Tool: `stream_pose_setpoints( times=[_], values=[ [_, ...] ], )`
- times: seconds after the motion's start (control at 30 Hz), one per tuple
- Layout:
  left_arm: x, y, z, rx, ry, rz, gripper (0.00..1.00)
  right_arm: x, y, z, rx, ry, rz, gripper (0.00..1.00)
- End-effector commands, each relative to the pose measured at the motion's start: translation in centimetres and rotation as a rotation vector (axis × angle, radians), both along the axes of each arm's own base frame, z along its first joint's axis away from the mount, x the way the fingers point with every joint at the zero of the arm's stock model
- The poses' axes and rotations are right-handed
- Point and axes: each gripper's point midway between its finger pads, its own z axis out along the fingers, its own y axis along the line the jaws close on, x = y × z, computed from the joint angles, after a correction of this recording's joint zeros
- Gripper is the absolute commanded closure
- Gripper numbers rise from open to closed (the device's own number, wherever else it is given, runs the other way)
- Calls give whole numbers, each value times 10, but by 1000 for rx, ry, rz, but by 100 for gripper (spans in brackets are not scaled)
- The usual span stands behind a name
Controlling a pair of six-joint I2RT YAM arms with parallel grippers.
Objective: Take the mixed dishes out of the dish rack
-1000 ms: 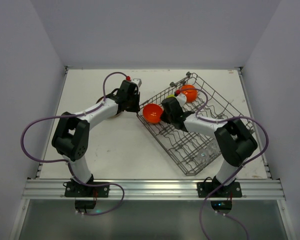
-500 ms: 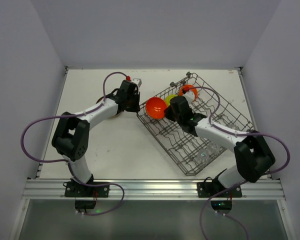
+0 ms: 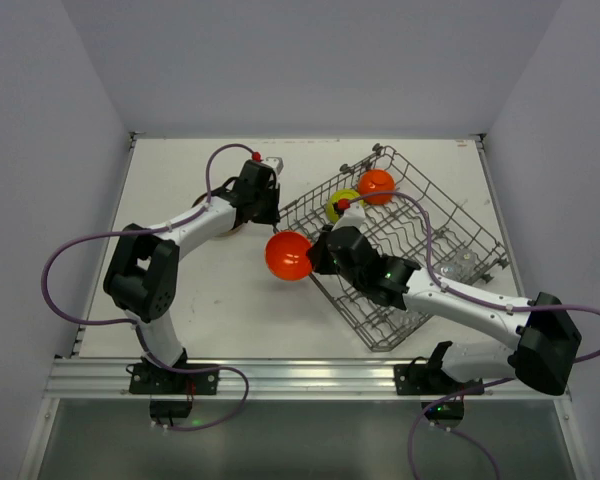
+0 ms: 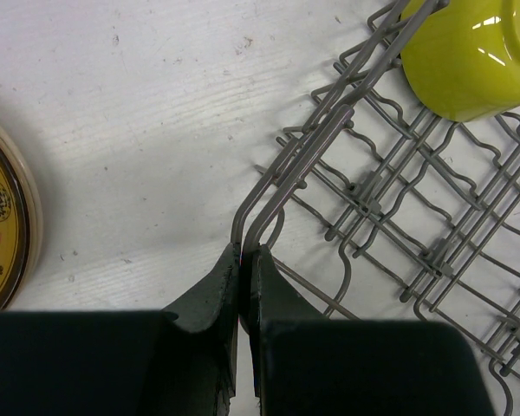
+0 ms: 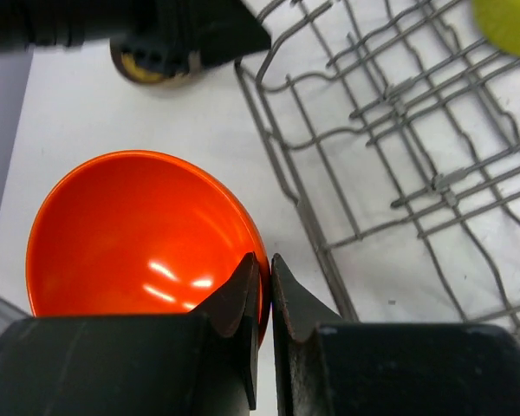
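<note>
The grey wire dish rack (image 3: 450, 205) lies askew on the right half of the table. My left gripper (image 3: 272, 212) is shut on its near-left corner wire (image 4: 245, 253). My right gripper (image 3: 315, 258) is shut on the rim of an orange bowl (image 3: 288, 256), holding it over the table just left of the rack. In the right wrist view the bowl (image 5: 139, 234) faces up, with its rim pinched between the fingertips (image 5: 267, 264). A yellow-green bowl (image 3: 342, 208) and a second orange bowl (image 3: 376, 185) sit at the rack's far end. A clear glass (image 3: 464, 262) stands in the rack's right side.
A yellow-brown patterned plate (image 4: 4, 225) lies on the table beside my left gripper, partly under the left arm (image 3: 195, 228). The right arm (image 3: 450, 300) stretches across the rack's near end. White walls close in the table on three sides.
My right gripper has carried the orange bowl out of the rack, leftward and toward the near side, to above the table. The left arm and the rack have stayed put.
</note>
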Motion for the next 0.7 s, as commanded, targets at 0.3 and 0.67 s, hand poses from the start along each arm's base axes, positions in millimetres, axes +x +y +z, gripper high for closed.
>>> stream_pose_setpoints(
  times=[0.3,0.67],
  values=[
    [-6,-10,-8,-34,27,-23,100,-48,56,-42,-189,48,245,100],
    [-8,-10,-9,-36,28,-25,100,-48,88,-81,-226,84,318,100]
  ],
)
